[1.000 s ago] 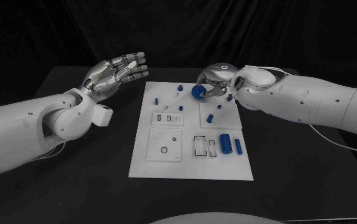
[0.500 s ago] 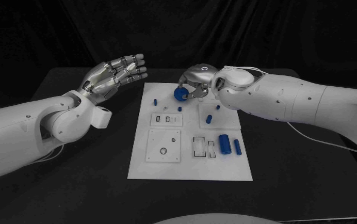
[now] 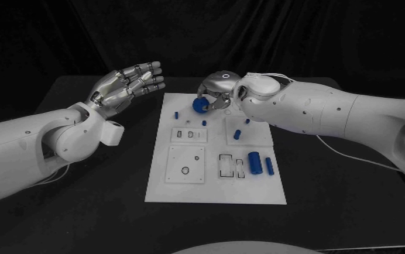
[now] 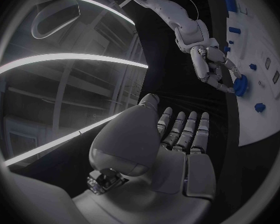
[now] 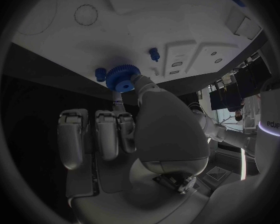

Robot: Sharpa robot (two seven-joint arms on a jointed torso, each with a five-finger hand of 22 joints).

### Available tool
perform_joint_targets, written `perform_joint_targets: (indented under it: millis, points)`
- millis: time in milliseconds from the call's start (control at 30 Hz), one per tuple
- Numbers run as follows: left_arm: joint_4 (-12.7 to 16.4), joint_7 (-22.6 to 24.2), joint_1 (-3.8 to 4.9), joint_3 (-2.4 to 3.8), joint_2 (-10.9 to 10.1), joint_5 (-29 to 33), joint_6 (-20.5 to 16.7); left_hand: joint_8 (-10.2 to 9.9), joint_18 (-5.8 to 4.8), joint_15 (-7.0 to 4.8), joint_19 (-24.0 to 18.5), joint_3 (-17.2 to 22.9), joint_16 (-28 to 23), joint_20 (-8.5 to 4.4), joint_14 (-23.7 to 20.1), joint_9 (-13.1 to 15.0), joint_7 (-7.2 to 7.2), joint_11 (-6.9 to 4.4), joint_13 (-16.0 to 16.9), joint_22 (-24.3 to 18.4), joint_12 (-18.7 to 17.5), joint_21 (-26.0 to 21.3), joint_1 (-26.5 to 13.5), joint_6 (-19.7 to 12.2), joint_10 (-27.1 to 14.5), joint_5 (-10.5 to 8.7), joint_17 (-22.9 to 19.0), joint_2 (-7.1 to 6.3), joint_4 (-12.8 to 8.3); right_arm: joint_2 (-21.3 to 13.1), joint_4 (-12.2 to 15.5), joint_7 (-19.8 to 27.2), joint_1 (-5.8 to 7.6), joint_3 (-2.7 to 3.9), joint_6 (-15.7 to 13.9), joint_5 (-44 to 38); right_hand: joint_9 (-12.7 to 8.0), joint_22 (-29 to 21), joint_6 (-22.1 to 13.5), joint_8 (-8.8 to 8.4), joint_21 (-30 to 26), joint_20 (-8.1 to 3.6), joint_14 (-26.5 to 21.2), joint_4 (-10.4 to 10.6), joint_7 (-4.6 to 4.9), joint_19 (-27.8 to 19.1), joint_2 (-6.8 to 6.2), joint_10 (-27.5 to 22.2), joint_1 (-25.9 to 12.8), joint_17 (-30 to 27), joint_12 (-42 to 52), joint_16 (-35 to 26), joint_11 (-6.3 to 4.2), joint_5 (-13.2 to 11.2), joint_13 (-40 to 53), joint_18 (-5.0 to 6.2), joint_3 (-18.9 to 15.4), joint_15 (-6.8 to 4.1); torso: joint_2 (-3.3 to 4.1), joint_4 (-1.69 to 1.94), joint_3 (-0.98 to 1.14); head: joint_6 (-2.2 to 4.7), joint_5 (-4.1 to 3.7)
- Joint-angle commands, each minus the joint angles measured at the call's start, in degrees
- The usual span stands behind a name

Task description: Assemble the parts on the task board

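Note:
The white task board (image 3: 215,186) lies in the middle of the black table. My right hand (image 3: 218,93) hovers over the board's far edge and pinches a round blue toothed part (image 3: 200,105), the same blue toothed part (image 5: 121,77) being at the fingertips in the right wrist view and as a blue disc (image 4: 240,85) in the left wrist view. My left hand (image 3: 129,85) is raised left of the board, open, fingers straight, holding nothing. Small blue pegs (image 3: 177,114) stand near the far edge, and blue cylinders (image 3: 255,162) lie at the right.
Recessed square plates with slots and a ring outline (image 3: 185,171) sit on the board's left half. A black curtain hangs behind the table. Bare black tabletop (image 3: 93,189) lies on both sides of the board.
My right hand has carried the blue toothed part leftward along the board's far edge. My left hand has stayed raised and open.

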Motion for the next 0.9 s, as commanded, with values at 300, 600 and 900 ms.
perform_joint_targets:
  millis: [300, 600, 900]
  points:
    - [-0.1, 0.0, 0.06, 0.06, 0.4, 0.2, 0.5, 0.4, -0.99, -0.22, 0.0, 0.5, 0.3, -0.1, 0.3, 0.1, 0.17, 0.23, 0.0, -0.1, 0.1, 0.3, 0.6, 0.5, 0.0, 0.27, 0.1, -0.07, 0.0, 1.0, -1.5, 0.0, -0.21, 0.03, 4.3, -0.3, -1.3, 15.1, -4.0, -4.25, 0.2, 0.7, 6.1, -0.5, 0.34, 6.1, -0.28, 6.0, -1.1, 15.1, 0.1, 0.1, 0.91, -0.8, 15.1, -0.91, 0.6, 0.71, 0.05, -0.19, 0.07, -0.08, 0.1]
    - [-0.2, 0.0, 0.06, 0.06, 0.5, 0.2, 0.7, 0.4, -0.99, -0.22, 0.0, 0.5, 0.4, -0.1, 0.3, 0.1, 0.2, 0.22, 0.0, -0.1, 0.1, 0.3, 0.6, 0.5, 0.0, 0.29, 0.1, -0.09, 0.0, 0.7, -1.6, 0.2, -0.26, 0.03, 4.9, -0.3, -1.9, 15.1, -4.6, -4.88, 0.2, 0.75, 6.1, -0.5, 0.35, 6.1, -0.34, 6.0, -1.4, 15.1, 0.1, 0.1, 0.93, -1.1, 15.1, -0.91, 0.5, 0.74, 0.0, -0.24, 0.18, -0.15, 0.16]
    - [-0.3, 0.0, 0.05, 0.06, 0.6, 0.2, 0.8, 0.4, -0.99, -0.22, 0.0, 0.5, 0.4, -0.1, 0.3, 0.1, 0.22, 0.21, 0.0, -0.1, 0.0, 0.2, 0.6, 0.4, -0.1, 0.3, 0.1, -0.1, 0.0, 0.3, -1.5, 0.6, -0.29, 0.03, 5.2, -0.3, -2.5, 15.1, -5.1, -5.43, 0.2, 0.73, 6.1, -0.5, 0.12, 6.1, -0.27, 6.0, -1.8, 15.1, 0.1, 0.1, 0.78, -1.9, 15.1, -0.91, 0.4, 0.66, -0.08, -0.41, 0.17, -0.33, 0.38]
